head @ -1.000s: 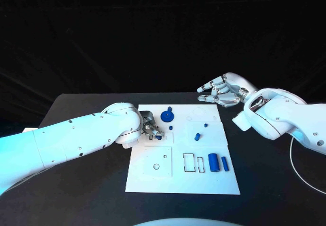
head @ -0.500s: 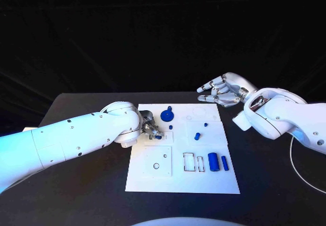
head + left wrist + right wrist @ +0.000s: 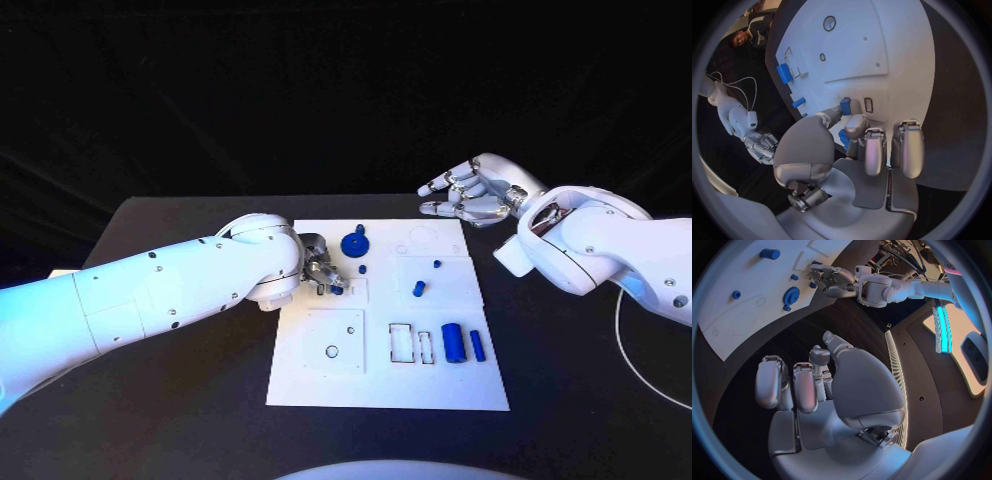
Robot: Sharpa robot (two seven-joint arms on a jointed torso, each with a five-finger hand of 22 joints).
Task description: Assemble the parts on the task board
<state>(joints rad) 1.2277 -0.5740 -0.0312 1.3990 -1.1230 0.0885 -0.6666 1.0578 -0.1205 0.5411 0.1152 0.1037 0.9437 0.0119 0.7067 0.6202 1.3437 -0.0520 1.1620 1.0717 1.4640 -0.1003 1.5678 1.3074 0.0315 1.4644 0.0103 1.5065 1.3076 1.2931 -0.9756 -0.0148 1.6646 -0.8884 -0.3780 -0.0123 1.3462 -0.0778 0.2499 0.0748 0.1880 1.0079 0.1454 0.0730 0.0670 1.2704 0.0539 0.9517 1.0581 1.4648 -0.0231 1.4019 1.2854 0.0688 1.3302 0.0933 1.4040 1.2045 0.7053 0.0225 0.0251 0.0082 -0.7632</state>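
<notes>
The white task board [image 3: 389, 385] lies in the middle of the table. My left hand [image 3: 319, 271] is low over its left side and pinches a small blue part [image 3: 335, 289] between thumb and finger. In the left wrist view that blue part [image 3: 845, 106] sits next to a small rectangular slot [image 3: 868, 105]. A blue gear [image 3: 356, 243], a blue peg [image 3: 437, 266] and a short blue piece [image 3: 420, 290] are on the board. A blue cylinder [image 3: 453, 344] and a thin blue bar [image 3: 477, 347] lie at its right. My right hand [image 3: 469, 195] hovers beyond the far right corner, holding nothing, fingers apart.
Outlined recesses [image 3: 411, 345] and a square plate with a hole [image 3: 333, 343] mark the board's near half. Black table [image 3: 173, 420] surrounds the board. A white cable [image 3: 623, 330] runs along the right side. My left forearm [image 3: 159, 295] crosses the table's left part.
My left hand has shifted very slightly over the board's left side with the blue part still pinched. The right hand has stayed where it was.
</notes>
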